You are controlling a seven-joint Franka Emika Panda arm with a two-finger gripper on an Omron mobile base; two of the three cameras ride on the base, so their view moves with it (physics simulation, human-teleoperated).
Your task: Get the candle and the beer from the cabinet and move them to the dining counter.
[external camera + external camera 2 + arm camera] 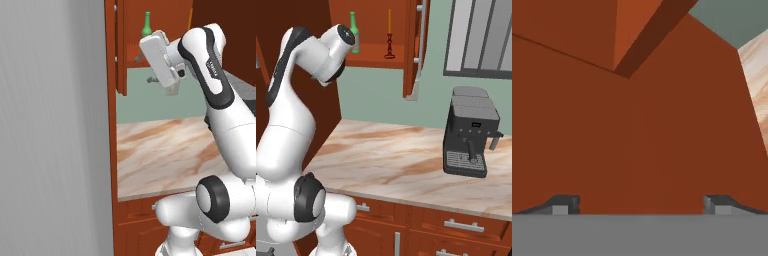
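Open cabinet (376, 55) shelf: beer (354, 32), right base view adding candle (389, 35); tool (641, 202) spread, empty.

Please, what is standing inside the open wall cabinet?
On the shelf of the cabinet stand the beer, on the left, and the candle, to its right, apart. The arm covers the shelf's left end, so anything there is hidden.

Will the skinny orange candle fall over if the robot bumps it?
Probably yes. The candle is a tall thin stick on a small holder base, so a sideways nudge would likely tip it. It looks light, and so thin that a hard squeeze might snap it. The beer stands on the same cabinet shelf, apart from it, so a fall might miss it.
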